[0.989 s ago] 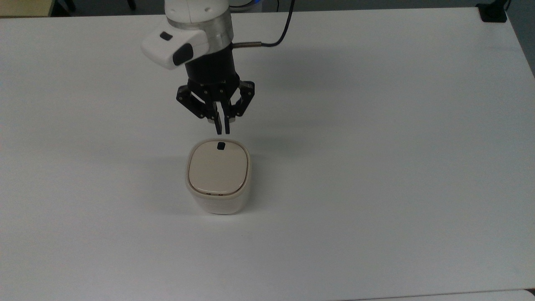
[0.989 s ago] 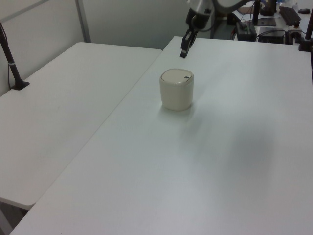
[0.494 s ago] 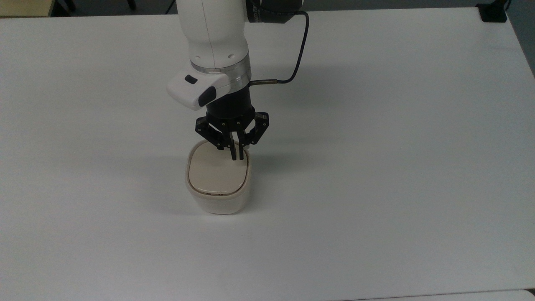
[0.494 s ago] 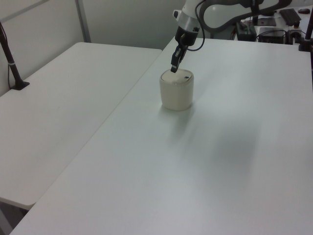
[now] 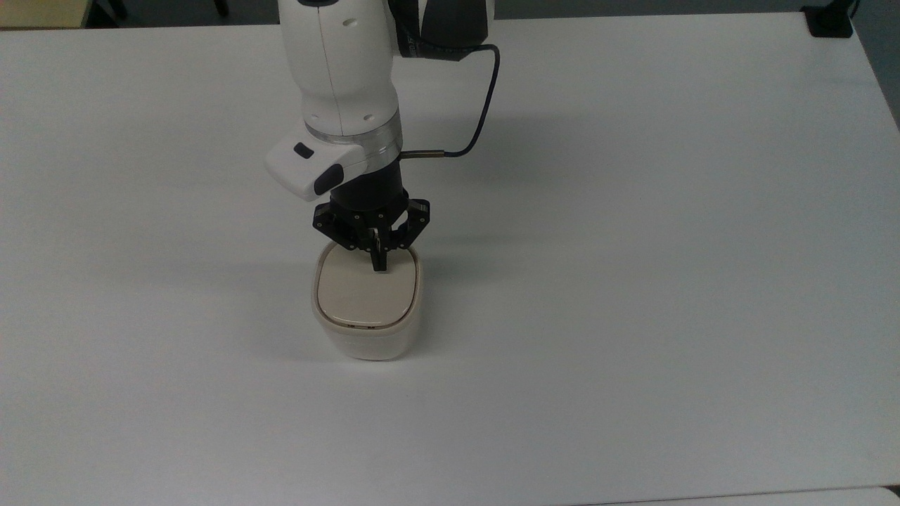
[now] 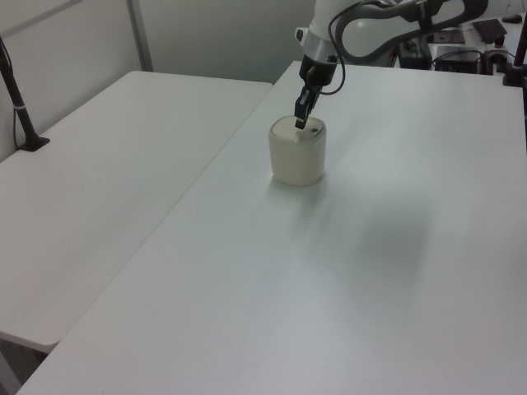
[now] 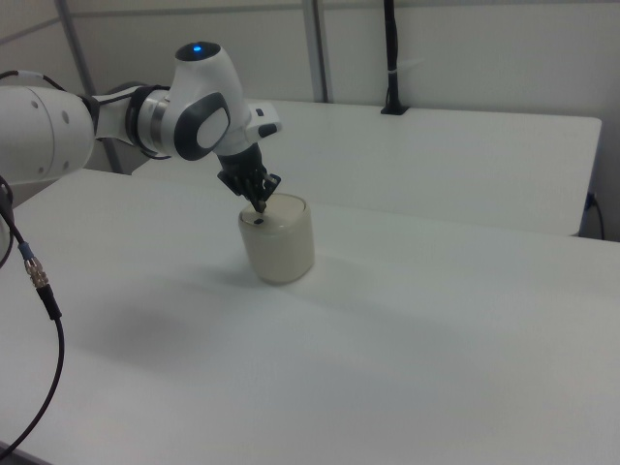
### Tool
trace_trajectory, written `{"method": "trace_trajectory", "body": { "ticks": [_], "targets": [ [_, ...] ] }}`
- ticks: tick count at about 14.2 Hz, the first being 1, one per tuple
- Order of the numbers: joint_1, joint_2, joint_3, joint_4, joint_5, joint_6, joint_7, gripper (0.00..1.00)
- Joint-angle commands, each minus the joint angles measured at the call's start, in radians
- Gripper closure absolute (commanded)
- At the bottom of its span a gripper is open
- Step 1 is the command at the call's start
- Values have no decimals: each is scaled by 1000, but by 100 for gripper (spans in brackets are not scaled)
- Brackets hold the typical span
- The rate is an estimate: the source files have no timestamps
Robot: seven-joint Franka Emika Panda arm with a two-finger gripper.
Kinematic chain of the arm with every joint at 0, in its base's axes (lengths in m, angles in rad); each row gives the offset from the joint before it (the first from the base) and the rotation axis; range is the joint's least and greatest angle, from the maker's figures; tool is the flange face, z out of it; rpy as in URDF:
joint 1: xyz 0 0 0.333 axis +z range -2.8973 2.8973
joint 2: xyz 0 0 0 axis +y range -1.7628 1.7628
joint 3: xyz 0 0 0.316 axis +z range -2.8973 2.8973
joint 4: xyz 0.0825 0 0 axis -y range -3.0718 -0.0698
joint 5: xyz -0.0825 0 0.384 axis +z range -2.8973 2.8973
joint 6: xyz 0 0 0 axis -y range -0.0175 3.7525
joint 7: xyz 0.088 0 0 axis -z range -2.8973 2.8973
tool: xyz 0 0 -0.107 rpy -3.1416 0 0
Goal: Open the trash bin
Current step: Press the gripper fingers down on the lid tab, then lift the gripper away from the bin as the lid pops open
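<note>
Starting at the top view's left: bare white surface (image 5: 140, 316), nothing on it out there. Moving in toward the middle, here is the trash bin (image 5: 366, 330), cream-white and rounded-square, standing upright near the centre of the surface with its beige lid (image 5: 355, 299) flat and shut.

And right over the lid's far edge, that's me. My gripper (image 5: 380, 266) has come down in the last second: a second ago I hung clear above the bin with the small black button in plain sight on the lid; half a second ago my fingers were over the lid's far right corner in the top view; now they have slid a little toward the top view's left and sit pinched together into one narrow point, holding nothing. In the top view that point covers the spot where the button was. In the left view the gripper (image 6: 300, 122) meets the lid's top, and a dark speck, probably the button, shows just beside the tip. In the right view the gripper (image 7: 259, 206) comes in at a slant from the right view's left, tip low on the lid.

My reading: I'm lined up to press, or only just touching. The lid hasn't sprung, so the bin isn't open yet. A firm push downward should release it.

Further right in the top view: a black cable (image 5: 485, 105) looping off my wrist, then more bare surface.
</note>
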Motion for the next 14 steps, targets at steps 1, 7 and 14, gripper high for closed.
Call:
{"method": "trace_trajectory", "body": {
  "ticks": [1,7,14],
  "targets": [
    [13,-16,-22,-46,-29,-7,-5,95],
    [20,-1,-22,-75,-59,1,-3,96],
    [-15,-206,-37,-66,-65,-241,1,70]
  ]
}}
